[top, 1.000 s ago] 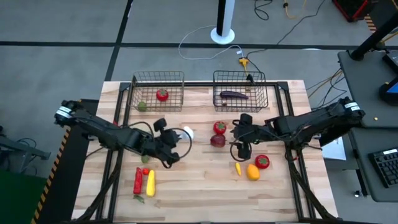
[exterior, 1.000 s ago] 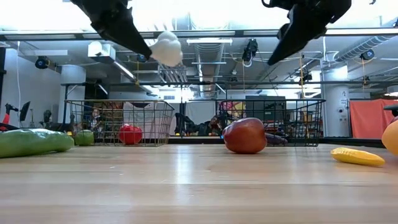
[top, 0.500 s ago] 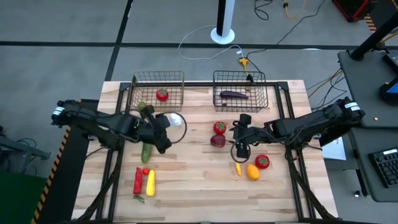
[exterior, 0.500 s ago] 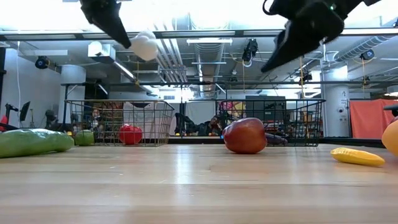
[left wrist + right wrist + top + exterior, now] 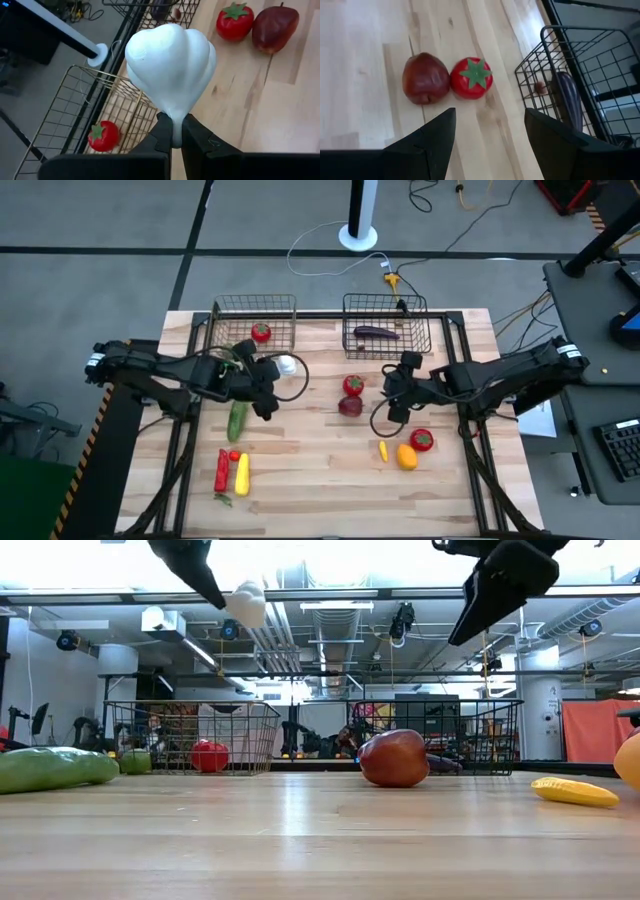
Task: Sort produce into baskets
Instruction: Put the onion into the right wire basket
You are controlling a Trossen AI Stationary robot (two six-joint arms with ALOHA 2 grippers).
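Bright, even light — ceiling glare

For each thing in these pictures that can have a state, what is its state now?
left gripper: shut on white garlic, raised
white garlic: held in the air
right gripper: open, empty, raised
left basket: holds a tomato
right basket: holds an eggplant
cucumber: lying on table

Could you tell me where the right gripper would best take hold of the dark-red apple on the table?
Probably across the dark-red apple's round belly, coming straight down with the right gripper open. The red tomato sits close on its basket side, so the fingers should straddle the apple's other two, free sides.
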